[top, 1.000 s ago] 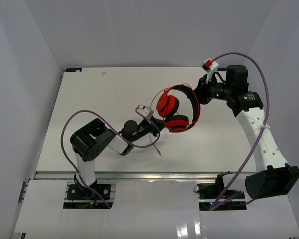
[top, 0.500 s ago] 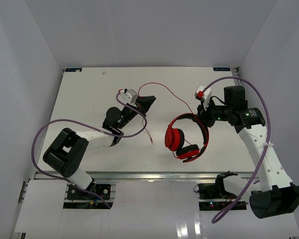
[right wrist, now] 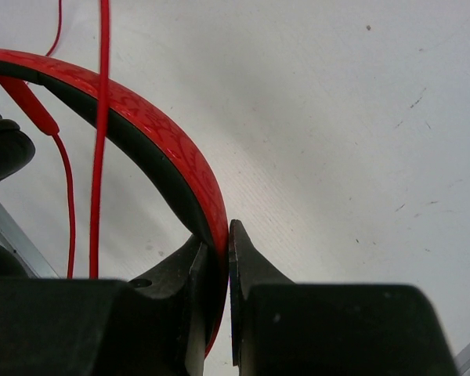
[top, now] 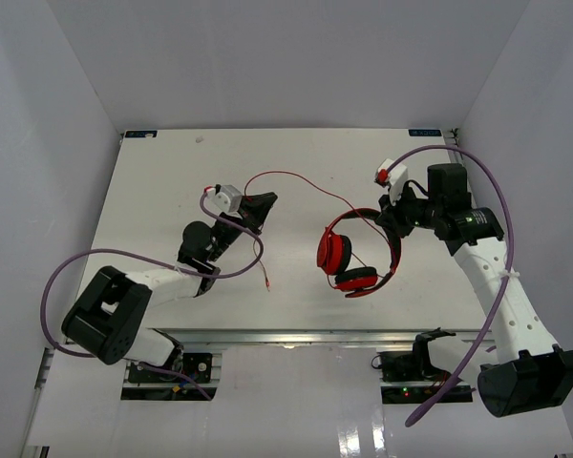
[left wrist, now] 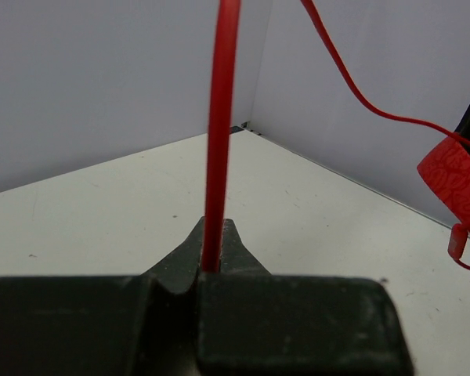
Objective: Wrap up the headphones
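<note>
Setting: white tabletop [top: 153, 191], boxed in by pale walls [top: 267, 57] on three sides.

Item 1: headphones [top: 332, 254], red with black padding. Located right of centre, carried by the headband [right wrist: 141, 133]. The ear cups [top: 358, 279] sit on the side toward the left arm.

Item 2: cord [top: 296, 176], thin and red. It arcs from the headphones across the middle of the tabletop to the left gripper. Its free end trails toward the near edge and ends in a small plug [top: 267, 285].

Item 3: right gripper [top: 392, 227]. Jaws pinched tight on the headband, one finger on each face.

Item 4: left gripper [top: 260, 203], left of centre. Jaws closed on the cord, which rises straight out from between the fingertips.

Item 5: purple cables [top: 76, 272], one looped along each arm.
</note>
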